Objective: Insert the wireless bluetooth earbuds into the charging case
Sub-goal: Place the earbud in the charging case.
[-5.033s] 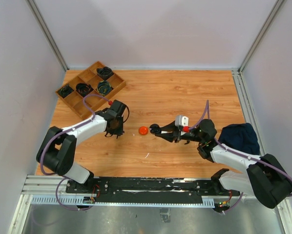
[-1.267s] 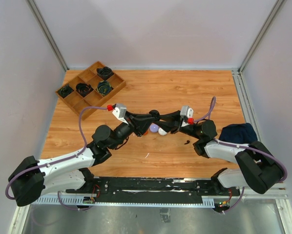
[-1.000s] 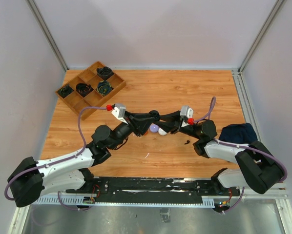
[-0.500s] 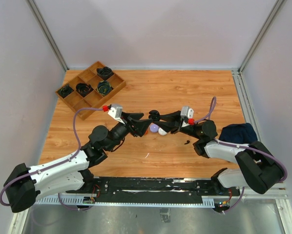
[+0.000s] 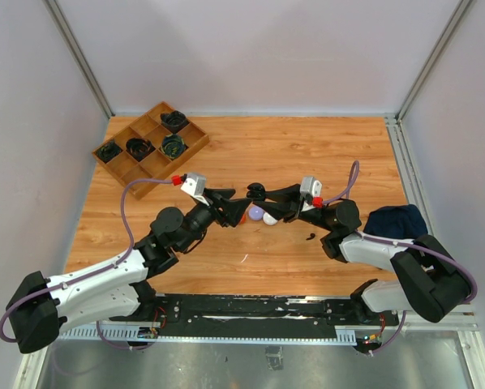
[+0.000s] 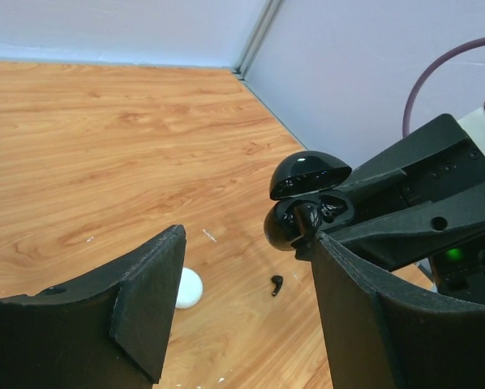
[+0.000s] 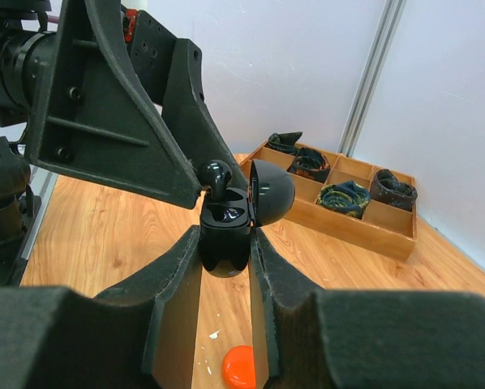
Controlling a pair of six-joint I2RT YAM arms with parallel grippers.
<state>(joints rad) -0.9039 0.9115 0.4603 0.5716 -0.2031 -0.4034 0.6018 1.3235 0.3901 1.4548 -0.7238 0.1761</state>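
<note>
Between the fingers of my right gripper (image 7: pixel 226 267) the black charging case (image 6: pixel 295 231) sits clamped, its lid (image 6: pixel 310 172) swung up. One black earbud (image 7: pixel 217 174) stands in it, stem down, head proud of the rim, long axis roughly upright. My left gripper (image 6: pixel 246 251) is the nearer to it: jaws apart and empty, the bud just ahead of one fingertip. I cannot tell whether that finger touches the bud, whether the stem is seated, or whether the neighbouring socket is filled.

Right pincer (image 7: pixel 226 253) around charging case (image 7: pixel 226 231); earbud (image 7: pixel 216 173) in it; left pincer (image 5: pixel 242 209) just left; tray (image 5: pixel 151 146) far back-left
</note>
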